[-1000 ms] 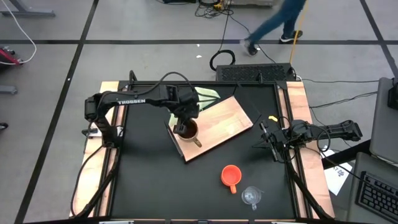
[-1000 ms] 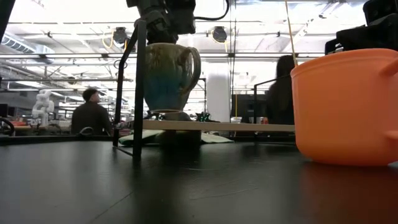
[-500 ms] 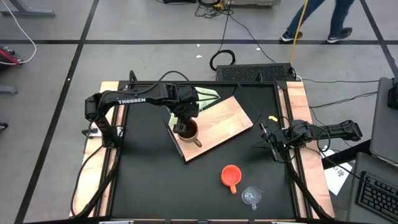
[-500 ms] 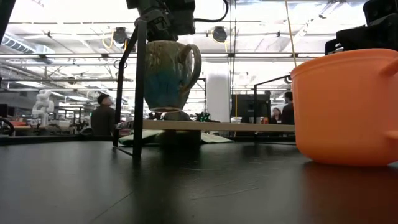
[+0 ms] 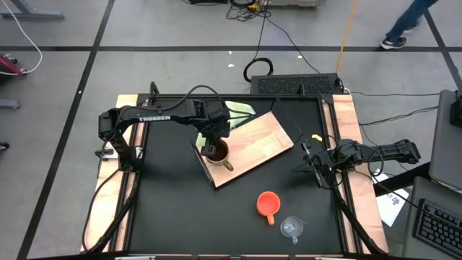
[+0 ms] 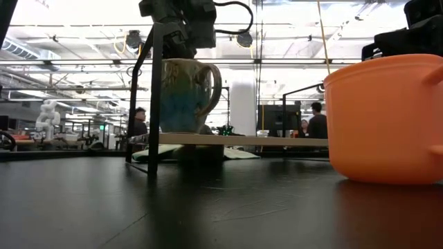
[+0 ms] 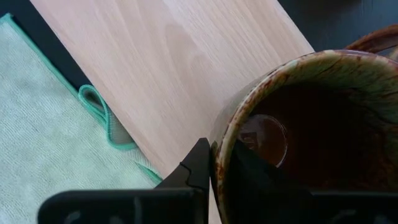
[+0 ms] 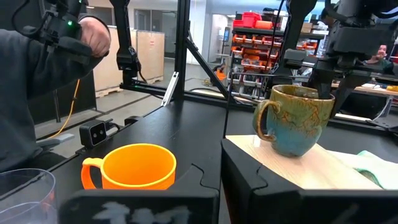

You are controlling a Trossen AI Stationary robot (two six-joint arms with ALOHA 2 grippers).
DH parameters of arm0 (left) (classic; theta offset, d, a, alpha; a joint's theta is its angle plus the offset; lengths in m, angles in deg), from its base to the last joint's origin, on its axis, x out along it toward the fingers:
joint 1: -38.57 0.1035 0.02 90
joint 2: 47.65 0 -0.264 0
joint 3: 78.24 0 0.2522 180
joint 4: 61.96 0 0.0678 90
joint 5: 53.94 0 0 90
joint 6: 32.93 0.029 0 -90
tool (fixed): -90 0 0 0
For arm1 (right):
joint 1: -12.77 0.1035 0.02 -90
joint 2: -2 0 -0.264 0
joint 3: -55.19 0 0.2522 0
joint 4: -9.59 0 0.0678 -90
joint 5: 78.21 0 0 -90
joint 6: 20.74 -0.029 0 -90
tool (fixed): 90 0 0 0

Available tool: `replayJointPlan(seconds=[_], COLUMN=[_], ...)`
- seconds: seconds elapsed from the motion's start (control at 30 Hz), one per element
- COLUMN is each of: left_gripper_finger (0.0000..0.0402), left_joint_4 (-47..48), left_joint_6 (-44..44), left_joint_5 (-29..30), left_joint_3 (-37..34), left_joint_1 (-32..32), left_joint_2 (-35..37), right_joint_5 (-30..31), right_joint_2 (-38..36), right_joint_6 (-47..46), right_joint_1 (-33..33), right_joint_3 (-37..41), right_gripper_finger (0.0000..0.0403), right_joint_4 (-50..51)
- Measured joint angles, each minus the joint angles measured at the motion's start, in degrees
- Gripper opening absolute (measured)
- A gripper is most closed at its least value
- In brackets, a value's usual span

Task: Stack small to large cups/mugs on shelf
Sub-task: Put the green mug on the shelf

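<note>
The brown mug (image 5: 216,151) stands on the near left end of the wooden shelf board (image 5: 256,141). My left gripper (image 5: 214,139) is above it, shut on its rim. The mug also shows in the low view (image 6: 187,95) and in the right wrist view (image 8: 292,121). The orange cup (image 5: 268,203) and the clear glass cup (image 5: 291,228) stand on the black table near its front. My right gripper (image 5: 310,165) is shut and empty near the table's right edge. My left gripper pinches the mug's rim (image 7: 219,144) on the side away from the handle, one finger (image 7: 198,167) outside the wall and one finger (image 7: 252,171) inside. The fingers come from above, pointing down. The mug is upright, its base (image 6: 185,131) on the board.
A light green cloth (image 5: 240,110) lies under the board's far edge. A person's sleeve and hand (image 8: 43,68) show beyond the table in the right wrist view. Bare black table lies at the near left.
My left gripper has gone down a little with the brown mug. The mug hung just above the board and now stands on it, still upright and still in the fingers.
</note>
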Motion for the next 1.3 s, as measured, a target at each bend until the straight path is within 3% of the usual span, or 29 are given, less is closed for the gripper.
replayJointPlan(seconds=[1.3], left_gripper_finger=[0.0035], left_joint_4=[-3.63], left_joint_6=[-2.02], left_joint_5=[0.85], left_joint_3=[-1.89], left_joint_1=[-2.38], left_joint_2=[0.0], right_joint_5=[0.0], right_joint_2=[0.0], right_joint_6=[-0.2], right_joint_1=[0.0], right_joint_3=[0.0], right_gripper_finger=[0.0], right_joint_4=[0.0])
